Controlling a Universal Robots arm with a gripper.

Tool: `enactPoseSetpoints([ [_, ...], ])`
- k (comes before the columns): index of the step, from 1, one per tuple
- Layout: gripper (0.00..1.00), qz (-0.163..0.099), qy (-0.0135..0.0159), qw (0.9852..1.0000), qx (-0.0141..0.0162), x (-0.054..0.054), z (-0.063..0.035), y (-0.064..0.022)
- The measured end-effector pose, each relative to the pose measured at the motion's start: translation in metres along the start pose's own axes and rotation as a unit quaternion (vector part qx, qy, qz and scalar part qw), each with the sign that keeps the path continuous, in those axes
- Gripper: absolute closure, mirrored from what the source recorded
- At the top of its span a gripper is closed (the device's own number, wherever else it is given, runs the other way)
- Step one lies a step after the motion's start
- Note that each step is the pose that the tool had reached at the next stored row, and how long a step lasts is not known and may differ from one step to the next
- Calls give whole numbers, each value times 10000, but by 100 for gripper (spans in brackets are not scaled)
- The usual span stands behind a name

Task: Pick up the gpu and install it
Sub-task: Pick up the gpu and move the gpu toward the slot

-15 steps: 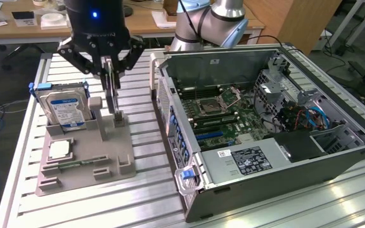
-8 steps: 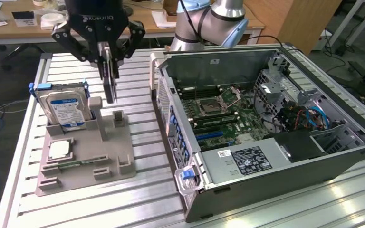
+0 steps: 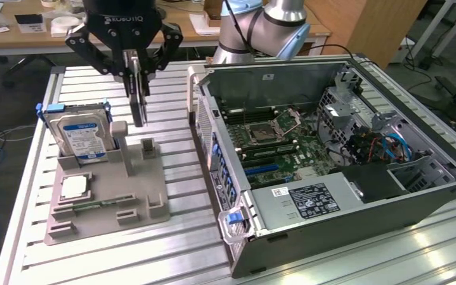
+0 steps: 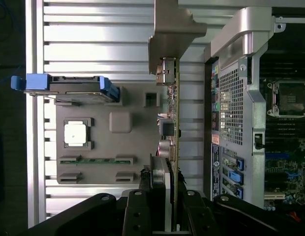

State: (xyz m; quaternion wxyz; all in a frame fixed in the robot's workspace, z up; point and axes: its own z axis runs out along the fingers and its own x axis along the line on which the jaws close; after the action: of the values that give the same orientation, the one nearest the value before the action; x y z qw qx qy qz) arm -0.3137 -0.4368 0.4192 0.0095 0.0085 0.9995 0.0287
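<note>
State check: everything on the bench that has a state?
gripper: shut on the gpu
gpu: hanging upright above the grey holder, not installed
hard drive: standing upright in the holder
processor: flat in its pocket
memory stick: on edge in its slot
computer case: on its side, open

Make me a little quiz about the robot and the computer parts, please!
1. True or false: the end effector is gripping the gpu.
2. What stands upright in the gray holder? A) hard drive B) keyboard C) mouse
3. Fill in: the open computer case sits on the exterior view's ____ of the holder.
Key: 1 true; 2 A; 3 right.
</note>
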Motion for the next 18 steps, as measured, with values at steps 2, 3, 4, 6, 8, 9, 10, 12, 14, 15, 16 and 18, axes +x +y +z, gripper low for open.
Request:
enactPoseSetpoints([
  [2,72,-6,2,10000,3,-36,1,0],
  [3,72,-8,3,10000,22,-49,1,1],
  [4,72,-7,4,10000,69,-56,1,2],
  [6,72,-10,2,9999,164,-66,2,3],
  [8,72,-12,2,9998,190,-78,2,2],
  [9,72,-11,2,9998,191,-89,2,3],
  [10,72,-11,2,9998,191,-106,2,3],
  [12,72,-10,2,9998,190,-154,3,4],
  [14,72,-10,2,9998,191,-210,5,5],
  [15,72,-10,1,9998,190,-237,6,6],
  [16,72,-10,1,9998,190,-262,6,6],
  [18,72,-11,2,9998,191,-314,6,7],
])
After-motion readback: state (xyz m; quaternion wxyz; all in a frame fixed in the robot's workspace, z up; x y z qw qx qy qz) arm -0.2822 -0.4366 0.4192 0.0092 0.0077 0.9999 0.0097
